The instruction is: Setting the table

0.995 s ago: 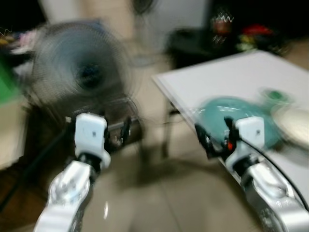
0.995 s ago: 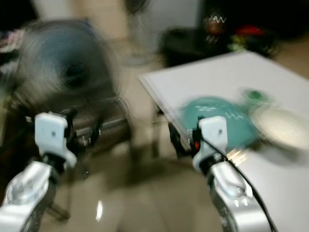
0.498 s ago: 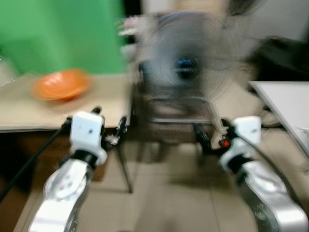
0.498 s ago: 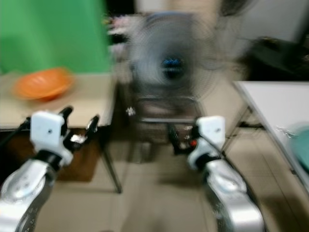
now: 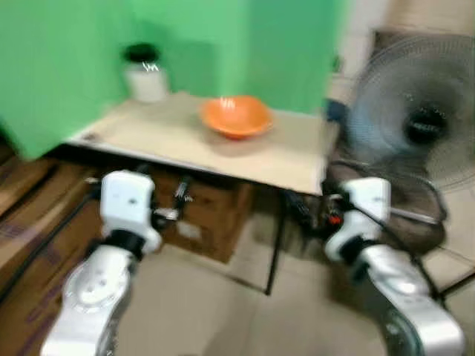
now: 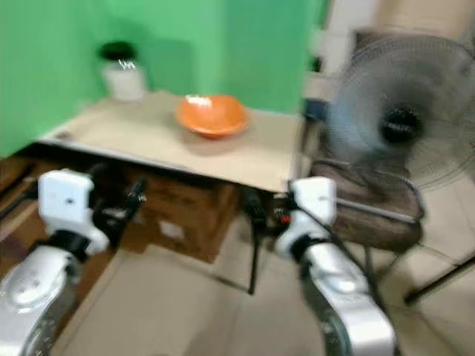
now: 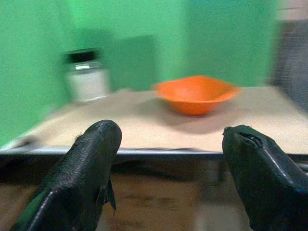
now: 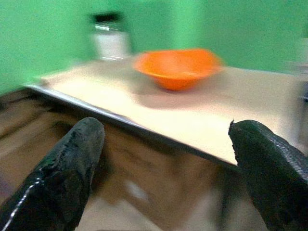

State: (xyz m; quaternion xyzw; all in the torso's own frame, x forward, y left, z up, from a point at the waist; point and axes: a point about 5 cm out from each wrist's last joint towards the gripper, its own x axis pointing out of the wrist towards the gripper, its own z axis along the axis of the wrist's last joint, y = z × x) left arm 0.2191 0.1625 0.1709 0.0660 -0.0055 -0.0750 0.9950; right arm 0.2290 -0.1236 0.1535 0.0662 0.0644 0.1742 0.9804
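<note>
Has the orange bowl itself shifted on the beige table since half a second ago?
Cannot tell. The orange bowl sits on the beige table in both moments, but the whole view swung as the camera turned, and blur hides any small shift.

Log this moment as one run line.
phase: approach | target: orange bowl on beige table | left pincer open | right pincer open

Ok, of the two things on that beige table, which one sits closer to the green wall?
The white jar with the black lid, at the table's far corner. The orange bowl sits nearer the middle.
</note>
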